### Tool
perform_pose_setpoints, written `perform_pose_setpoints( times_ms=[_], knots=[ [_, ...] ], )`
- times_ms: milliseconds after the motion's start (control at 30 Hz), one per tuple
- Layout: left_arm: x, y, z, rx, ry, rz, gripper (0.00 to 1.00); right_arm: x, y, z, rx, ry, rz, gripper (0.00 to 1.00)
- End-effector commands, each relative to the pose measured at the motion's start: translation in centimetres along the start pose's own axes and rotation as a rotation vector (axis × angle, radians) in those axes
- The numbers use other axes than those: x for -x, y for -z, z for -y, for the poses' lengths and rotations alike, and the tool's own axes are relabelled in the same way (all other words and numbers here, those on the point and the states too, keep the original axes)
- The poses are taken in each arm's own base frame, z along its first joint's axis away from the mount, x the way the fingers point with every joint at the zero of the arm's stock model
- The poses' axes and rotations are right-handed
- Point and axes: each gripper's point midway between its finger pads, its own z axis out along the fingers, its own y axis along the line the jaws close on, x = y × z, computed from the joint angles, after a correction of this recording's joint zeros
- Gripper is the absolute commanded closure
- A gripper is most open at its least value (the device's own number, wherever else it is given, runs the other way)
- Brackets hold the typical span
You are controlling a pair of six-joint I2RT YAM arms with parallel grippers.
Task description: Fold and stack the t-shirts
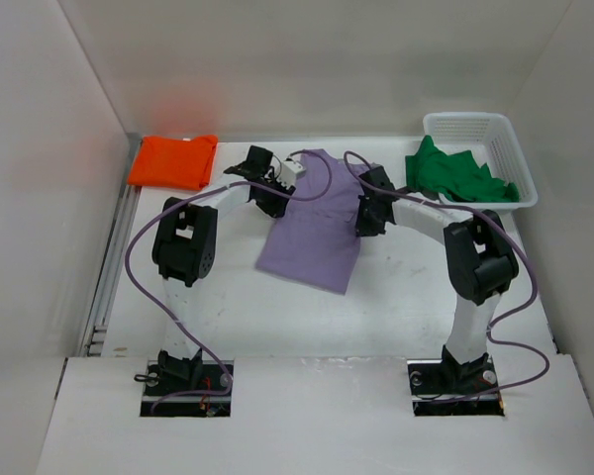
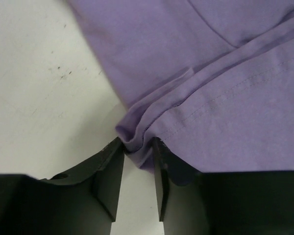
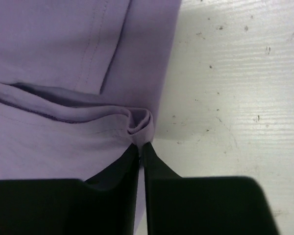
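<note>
The lavender t-shirt (image 1: 312, 233) lies flat in the middle of the table, partly folded. On its left edge, my left gripper (image 1: 272, 201) holds its fingertips slightly open around a bunched fold of that shirt (image 2: 206, 73). At the shirt's right edge, my right gripper (image 1: 368, 216) is shut tight on a rolled lip of the same cloth (image 3: 63, 63). The orange t-shirt (image 1: 173, 161) sits folded at the back left. A crumpled green t-shirt (image 1: 455, 173) hangs out of the basket.
The white lattice basket (image 1: 510, 139) stands at the back right corner. White walls close in the table on the left, back and right. A metal rail (image 1: 114, 267) runs along the left edge.
</note>
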Motion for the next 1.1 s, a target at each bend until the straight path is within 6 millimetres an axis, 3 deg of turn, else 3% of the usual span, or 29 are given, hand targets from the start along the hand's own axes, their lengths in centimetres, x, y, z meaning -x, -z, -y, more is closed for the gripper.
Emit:
perform_pose_setpoints(
  times_ms=[0, 200, 400, 433, 500, 600, 667, 767, 867, 933, 1000, 1067],
  knots=[
    [4.3, 1.2, 1.1, -0.065, -0.014, 0.139, 0.77, 2.3, 1.3, -1.3, 0.036, 0.020, 0.097, 0.92],
    [6.4, 2.7, 2.7, -0.162, -0.039, 0.228, 0.91, 3.2, 1.8, -2.2, 0.097, 0.028, 0.160, 0.99],
    [6.4, 2.1, 2.7, -0.207, -0.033, 0.253, 0.92, 3.6, 0.6, -2.2, 0.116, 0.006, 0.185, 1.00],
    [6.3, 1.7, 2.3, -0.194, -0.024, 0.249, 0.90, 3.7, 0.2, -2.2, 0.119, 0.000, 0.181, 0.95],
    [6.0, 0.9, 0.9, -0.131, -0.004, 0.231, 0.83, 3.8, -0.3, -2.1, 0.121, -0.003, 0.172, 0.83],
    [5.8, 1.2, -1.5, -0.021, 0.013, 0.217, 0.61, 4.3, 0.0, -1.3, 0.101, -0.012, 0.180, 0.67],
    [6.5, 3.0, -2.6, 0.033, -0.008, 0.238, 0.48, 4.9, 1.2, -0.7, 0.100, -0.027, 0.201, 0.57],
    [8.2, 6.6, -3.5, 0.109, -0.067, 0.286, 0.43, 5.2, 4.1, -0.1, 0.107, -0.049, 0.245, 0.47],
    [9.3, 10.9, -3.6, 0.189, -0.139, 0.323, 0.38, 3.7, 6.9, 1.1, 0.103, -0.103, 0.265, 0.38],
    [8.6, 12.8, -3.0, 0.210, -0.166, 0.312, 0.35, 1.3, 8.1, 1.1, 0.130, -0.133, 0.247, 0.37],
    [6.3, 13.4, -1.8, 0.185, -0.164, 0.252, 0.35, -1.7, 8.9, 0.4, 0.174, -0.161, 0.213, 0.36],
    [2.7, 12.8, 0.3, 0.118, -0.145, 0.154, 0.36, -4.4, 9.0, -0.5, 0.216, -0.185, 0.171, 0.36]
  ],
)
